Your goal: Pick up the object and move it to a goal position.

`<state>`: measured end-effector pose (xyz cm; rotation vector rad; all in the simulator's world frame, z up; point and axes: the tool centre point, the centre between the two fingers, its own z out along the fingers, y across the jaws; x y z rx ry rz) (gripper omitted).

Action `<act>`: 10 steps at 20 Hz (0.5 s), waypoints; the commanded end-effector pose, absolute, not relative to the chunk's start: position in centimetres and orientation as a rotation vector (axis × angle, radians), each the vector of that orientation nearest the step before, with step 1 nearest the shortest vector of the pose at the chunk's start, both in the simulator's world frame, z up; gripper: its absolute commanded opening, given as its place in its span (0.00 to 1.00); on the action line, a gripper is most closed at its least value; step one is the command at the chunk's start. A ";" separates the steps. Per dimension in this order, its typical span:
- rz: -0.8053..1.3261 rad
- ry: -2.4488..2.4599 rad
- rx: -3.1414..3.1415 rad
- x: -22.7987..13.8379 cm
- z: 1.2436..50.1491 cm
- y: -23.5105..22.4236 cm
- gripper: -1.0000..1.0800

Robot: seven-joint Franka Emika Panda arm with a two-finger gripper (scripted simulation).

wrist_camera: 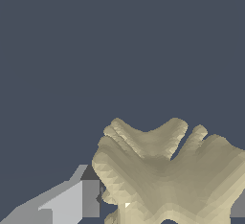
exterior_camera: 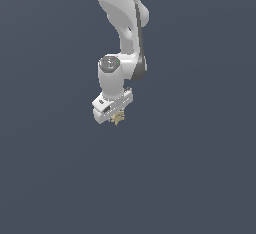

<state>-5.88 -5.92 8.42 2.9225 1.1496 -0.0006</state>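
Note:
The object [exterior_camera: 119, 119] is a tiny tan-yellow lump with short prongs, poking out just under the white gripper [exterior_camera: 115, 114] in the exterior view. In the wrist view the object [wrist_camera: 167, 170] fills the space between the two grey fingers [wrist_camera: 76, 199], with its prongs spreading outward. The gripper [wrist_camera: 162, 203] is shut on it; one finger shows clearly and the other only as a sliver at the frame's edge. The white arm [exterior_camera: 125, 23] comes down from the top of the exterior view.
A plain dark blue-grey surface [exterior_camera: 200, 178] spreads all around the gripper in both views. No other objects, containers or edges show.

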 end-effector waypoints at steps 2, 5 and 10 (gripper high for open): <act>0.000 1.150 2.922 -6.8 10.8 -4.4 0.00; 0.000 1.150 2.921 -7.8 13.2 -2.9 0.00; -0.001 1.151 2.920 -9.4 17.4 -0.2 0.00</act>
